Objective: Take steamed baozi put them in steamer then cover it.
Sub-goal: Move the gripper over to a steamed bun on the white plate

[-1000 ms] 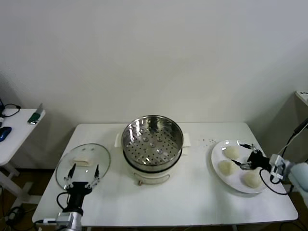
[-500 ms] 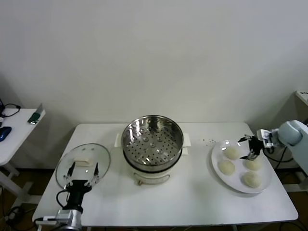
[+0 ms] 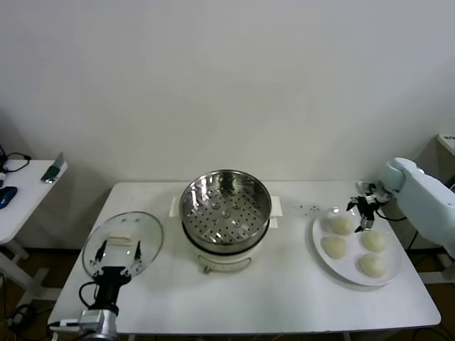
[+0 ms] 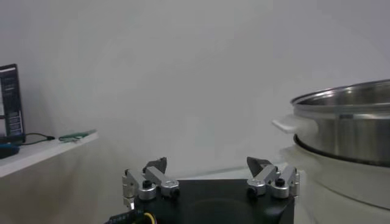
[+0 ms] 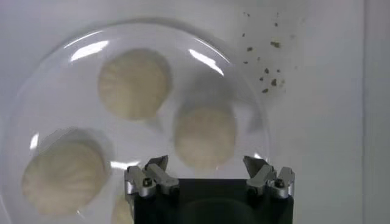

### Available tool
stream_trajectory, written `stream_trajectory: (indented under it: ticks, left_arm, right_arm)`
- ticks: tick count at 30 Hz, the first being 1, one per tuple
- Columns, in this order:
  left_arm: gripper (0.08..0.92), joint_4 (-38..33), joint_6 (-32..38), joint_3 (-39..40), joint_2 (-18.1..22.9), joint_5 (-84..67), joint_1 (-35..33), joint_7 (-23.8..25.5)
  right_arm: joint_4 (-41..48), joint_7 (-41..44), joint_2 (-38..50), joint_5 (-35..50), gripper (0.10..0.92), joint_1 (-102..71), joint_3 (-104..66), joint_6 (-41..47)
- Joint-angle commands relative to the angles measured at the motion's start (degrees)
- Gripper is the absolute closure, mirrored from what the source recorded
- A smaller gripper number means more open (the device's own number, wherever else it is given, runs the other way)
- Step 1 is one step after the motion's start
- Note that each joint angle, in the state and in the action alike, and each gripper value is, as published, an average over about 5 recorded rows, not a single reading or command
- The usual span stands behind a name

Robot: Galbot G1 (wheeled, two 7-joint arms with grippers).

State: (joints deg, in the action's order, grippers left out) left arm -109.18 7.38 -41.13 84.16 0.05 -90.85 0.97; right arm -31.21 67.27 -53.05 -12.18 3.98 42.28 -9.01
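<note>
Several pale steamed baozi lie on a white plate (image 3: 317, 236) at the right, among them one at the far side (image 3: 340, 224) and one nearer (image 3: 334, 246). My right gripper (image 3: 362, 213) hovers open just above the plate's far part. In the right wrist view its gripper (image 5: 206, 163) straddles one baozi (image 5: 205, 136) from above without touching it. The empty steamer (image 3: 225, 206) stands mid-table on its cream pot. The glass cover (image 3: 122, 241) lies flat at the left. My left gripper (image 3: 117, 253) stands open at the cover's near edge, holding nothing (image 4: 207, 164).
Dark crumbs (image 3: 307, 208) dot the table between the steamer and the plate. A low side table (image 3: 21, 186) with small items stands off to the left. The steamer's rim (image 4: 347, 103) looms close beside my left gripper.
My right arm has swung from the plate's near right side down and round to its far side. The gripper now hangs over the far baozi. The left gripper has hardly moved.
</note>
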Motion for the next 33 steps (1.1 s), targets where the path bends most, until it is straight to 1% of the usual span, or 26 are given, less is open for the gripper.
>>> stream_trajectory:
  ticks: [1,10,16,21,28,33]
  left_arm:
    - [0.177,0.1,-0.1,-1.0,-0.3,-0.4,0.0,0.1]
    - [0.177,-0.1,-0.2,-1.1,-0.4,-0.5,0.1,0.1]
    - [0.177,0.0,0.0,-1.4,-0.4,-0.5,-0.1,0.1]
    - [0.177,0.2,0.3,-1.4,-0.4,-0.4,-0.4,0.1]
    - [0.177,0.3,0.4,-1.6,-0.3,-0.4,-0.4,0.1]
    - [0.177,0.2,0.5,-1.9,-0.2,-0.4,-0.6,0.1]
  right_arm:
    - [5.4,1.1,-4.8,-2.1,0.203,0.9,2.6,-0.7]
    - [6.5,0.1,-6.2,-4.2,0.203,-0.5,0.9,-1.1]
    - [8.6,-0.4,-7.4,-8.0,0.203,-1.0,-2.9,-2.7]
    - [9.5,-0.4,-7.6,-9.3,0.204,-0.9,-3.5,-3.5]
    - [9.4,0.1,-7.3,-10.1,0.284,-0.6,-3.9,-4.3]
    - [8.9,0.1,-7.1,-10.4,0.308,0.0,-4.1,-5.0]
